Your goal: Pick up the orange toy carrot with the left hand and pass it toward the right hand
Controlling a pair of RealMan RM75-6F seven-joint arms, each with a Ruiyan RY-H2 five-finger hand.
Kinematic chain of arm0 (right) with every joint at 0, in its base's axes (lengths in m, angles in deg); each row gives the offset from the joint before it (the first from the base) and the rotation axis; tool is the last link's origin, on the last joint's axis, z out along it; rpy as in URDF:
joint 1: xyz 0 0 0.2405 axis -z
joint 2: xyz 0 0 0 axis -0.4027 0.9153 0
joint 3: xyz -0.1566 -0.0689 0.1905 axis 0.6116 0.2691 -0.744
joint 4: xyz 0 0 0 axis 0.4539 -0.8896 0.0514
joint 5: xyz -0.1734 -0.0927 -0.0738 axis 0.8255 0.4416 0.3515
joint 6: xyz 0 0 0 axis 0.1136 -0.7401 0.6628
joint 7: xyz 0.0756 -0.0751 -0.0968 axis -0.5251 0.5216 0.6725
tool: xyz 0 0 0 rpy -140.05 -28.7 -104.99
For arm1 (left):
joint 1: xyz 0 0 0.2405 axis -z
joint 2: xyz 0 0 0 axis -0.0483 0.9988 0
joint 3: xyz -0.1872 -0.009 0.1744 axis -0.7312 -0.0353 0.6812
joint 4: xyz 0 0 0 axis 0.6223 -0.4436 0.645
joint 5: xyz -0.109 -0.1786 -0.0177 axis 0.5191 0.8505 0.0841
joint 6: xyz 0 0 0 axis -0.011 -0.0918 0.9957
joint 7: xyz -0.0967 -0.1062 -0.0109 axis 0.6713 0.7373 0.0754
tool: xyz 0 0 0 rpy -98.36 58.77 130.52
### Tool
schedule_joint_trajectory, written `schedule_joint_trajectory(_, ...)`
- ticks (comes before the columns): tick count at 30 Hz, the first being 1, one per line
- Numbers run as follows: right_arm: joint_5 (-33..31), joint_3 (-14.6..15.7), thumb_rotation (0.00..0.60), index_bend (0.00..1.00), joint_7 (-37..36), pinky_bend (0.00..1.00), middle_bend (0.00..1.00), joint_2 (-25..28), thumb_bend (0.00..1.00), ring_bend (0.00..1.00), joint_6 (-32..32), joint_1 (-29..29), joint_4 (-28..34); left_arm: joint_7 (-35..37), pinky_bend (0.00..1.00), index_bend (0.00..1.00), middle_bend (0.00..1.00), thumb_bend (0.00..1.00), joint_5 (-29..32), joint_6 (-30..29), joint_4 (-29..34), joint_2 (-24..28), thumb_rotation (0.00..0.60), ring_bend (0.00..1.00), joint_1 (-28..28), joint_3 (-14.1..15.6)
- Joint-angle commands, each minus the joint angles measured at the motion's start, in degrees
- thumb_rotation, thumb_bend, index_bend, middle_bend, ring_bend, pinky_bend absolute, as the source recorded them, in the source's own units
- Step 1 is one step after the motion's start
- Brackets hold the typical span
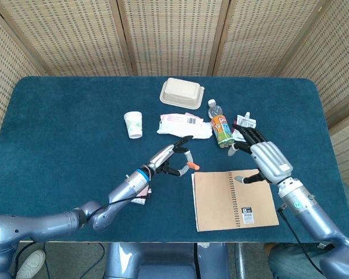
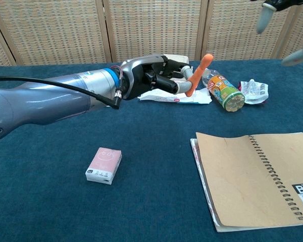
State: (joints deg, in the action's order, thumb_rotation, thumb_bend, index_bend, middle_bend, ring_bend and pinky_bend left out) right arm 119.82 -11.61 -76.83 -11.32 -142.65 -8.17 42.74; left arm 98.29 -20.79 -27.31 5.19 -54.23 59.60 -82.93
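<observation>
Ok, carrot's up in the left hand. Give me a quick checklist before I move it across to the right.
1. Left hand holds the carrot: ok, pinched near its lower end.
2. Carrot lifted off the table: ok.
3. Right hand empty, fingers apart: ok.
4. Right hand above the notebook, apart from the carrot: ok.
5. Bottle lying well behind and below the carrot: ok.
6. Grip firmness: cannot tell.

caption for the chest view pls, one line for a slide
Left hand holds the orange toy carrot off the blue table, beside a spiral notebook.
</observation>
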Motion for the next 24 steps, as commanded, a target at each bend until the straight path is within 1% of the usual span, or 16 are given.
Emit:
schedule_joint_trajectory(1,0.0,-0.2,0.600,0.45,1.7,0.00,0.04,-1.2,0.22,0.00,0.4,-1.3,1.0,-0.8,0.00,0.61,0.00,0.47,1.8,1.2,0.0,-0.7,0.600,0.00,1.0,-0.9)
schedule_joint_trajectory(9,0.5,0.3,0.600,0.47,6.1,0.00,0.06,-4.1,0.28,0.00,-0.8,-3.2,-0.1,-4.2,0.00,0.61,0.00,0.47,5.3,1.3,1.2,-1.6,0.600,0.00,2.0,-1.9)
schedule_joint_trajectory(13,-0.2,0.5,0.600,0.48,7.0,0.00,0.06,-5.3,0.30,0.00,-0.4,-4.2,-0.1,-5.2,0.00,0.61,0.00,0.47,6.2,1.4,1.8,-1.9,0.600,0.00,2.5,-2.3)
schedule_joint_trajectory(17,-0.6,0.7,0.600,0.52,8.2,0.00,0.07,-6.4,0.35,0.00,0.2,-5.0,-0.5,-5.8,0.00,0.61,0.00,0.47,7.0,1.5,2.0,-2.3,0.600,0.00,2.9,-2.7)
schedule_joint_trajectory(20,-1.7,0.9,0.600,0.52,8.9,0.00,0.07,-7.3,0.38,0.00,0.6,-5.7,-0.9,-6.8,0.00,0.61,0.00,0.47,7.8,1.5,1.8,-2.9,0.600,0.00,3.3,-2.8)
schedule_joint_trajectory(24,-2.3,1.2,0.600,0.52,9.4,0.00,0.07,-7.7,0.39,0.00,0.6,-6.0,-1.4,-7.7,0.00,0.61,0.00,0.47,8.8,1.6,1.5,-3.4,0.600,0.00,3.6,-2.9)
